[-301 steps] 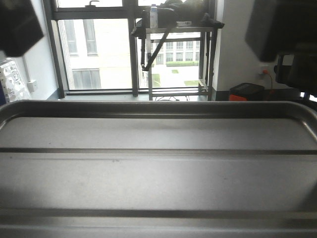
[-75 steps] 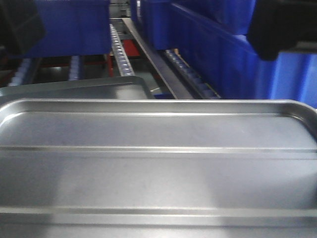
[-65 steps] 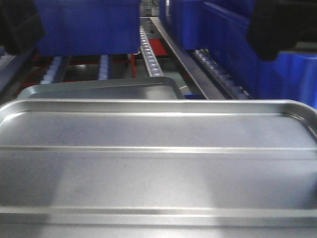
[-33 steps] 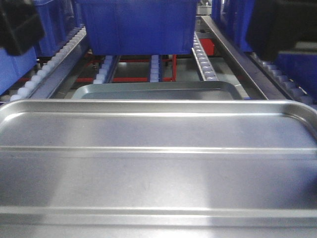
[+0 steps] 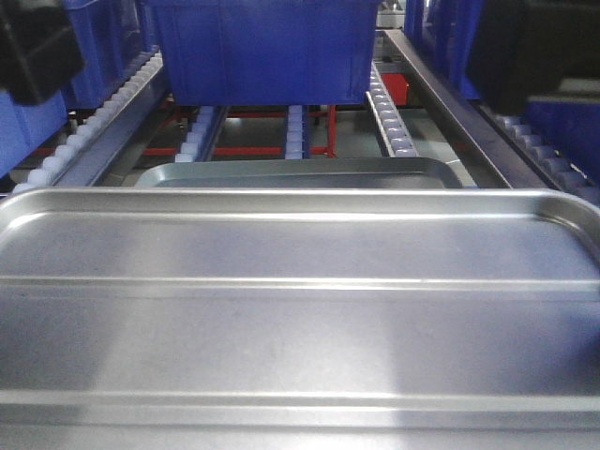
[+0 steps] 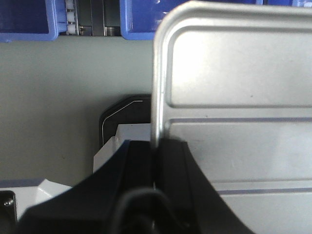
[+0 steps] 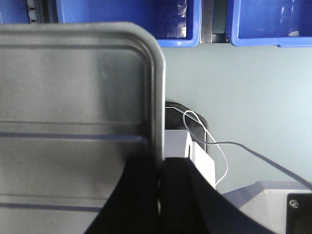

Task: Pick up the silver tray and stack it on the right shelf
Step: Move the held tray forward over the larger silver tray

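Note:
The silver tray (image 5: 300, 319), shiny with two long ridges, fills the lower part of the front view and is held level between both arms. My left gripper (image 6: 157, 146) is shut on the rim of the tray (image 6: 234, 87) at its left end. At the other end, the rim of the tray (image 7: 73, 97) is clamped in my right gripper (image 7: 158, 163). The right shelf (image 5: 392, 122), with whitish roller rows and steel rails, slopes up straight ahead beyond the tray's far rim.
A duller grey tray (image 5: 300, 174) lies on the shelf's rollers just past the held tray. A large blue bin (image 5: 262, 47) sits behind it, and more blue bins (image 5: 562, 122) fill the lanes on either side. Dark arm housings (image 5: 33, 47) block the upper corners.
The view has swung from a window to the rack, and the grey tray and blue bin have slid from left to centre. Both grippers keep their hold on the silver tray.

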Available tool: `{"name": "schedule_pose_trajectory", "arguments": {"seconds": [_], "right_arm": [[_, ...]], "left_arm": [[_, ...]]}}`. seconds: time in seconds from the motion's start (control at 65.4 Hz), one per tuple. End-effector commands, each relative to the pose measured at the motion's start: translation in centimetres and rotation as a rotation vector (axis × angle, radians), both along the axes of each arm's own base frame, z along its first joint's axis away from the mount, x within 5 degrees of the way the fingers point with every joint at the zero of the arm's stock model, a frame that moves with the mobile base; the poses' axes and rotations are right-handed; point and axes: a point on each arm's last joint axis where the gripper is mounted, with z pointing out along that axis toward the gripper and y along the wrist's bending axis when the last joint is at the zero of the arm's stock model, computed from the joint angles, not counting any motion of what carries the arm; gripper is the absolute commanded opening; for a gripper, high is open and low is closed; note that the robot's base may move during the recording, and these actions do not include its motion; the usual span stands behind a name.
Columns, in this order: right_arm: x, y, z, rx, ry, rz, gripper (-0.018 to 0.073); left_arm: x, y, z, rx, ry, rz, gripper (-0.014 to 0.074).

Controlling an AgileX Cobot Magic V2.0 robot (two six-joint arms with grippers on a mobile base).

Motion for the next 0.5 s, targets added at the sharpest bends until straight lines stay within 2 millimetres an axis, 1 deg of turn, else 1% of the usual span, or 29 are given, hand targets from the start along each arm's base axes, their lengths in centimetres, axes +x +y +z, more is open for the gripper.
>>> {"name": "schedule_pose_trajectory", "arguments": {"seconds": [0.0, 0.49], "right_arm": [[0.11, -1.13, 1.03, -0.067, -0.027, -0.027, 0.0060], [0.11, -1.13, 1.03, -0.067, -0.027, -0.027, 0.0060]], "left_arm": [[-0.26, 1.54, 0.81, 0.110, 0.001, 0.025, -0.0091], [-0.26, 1.54, 0.81, 0.110, 0.001, 0.025, -0.0091]]}}
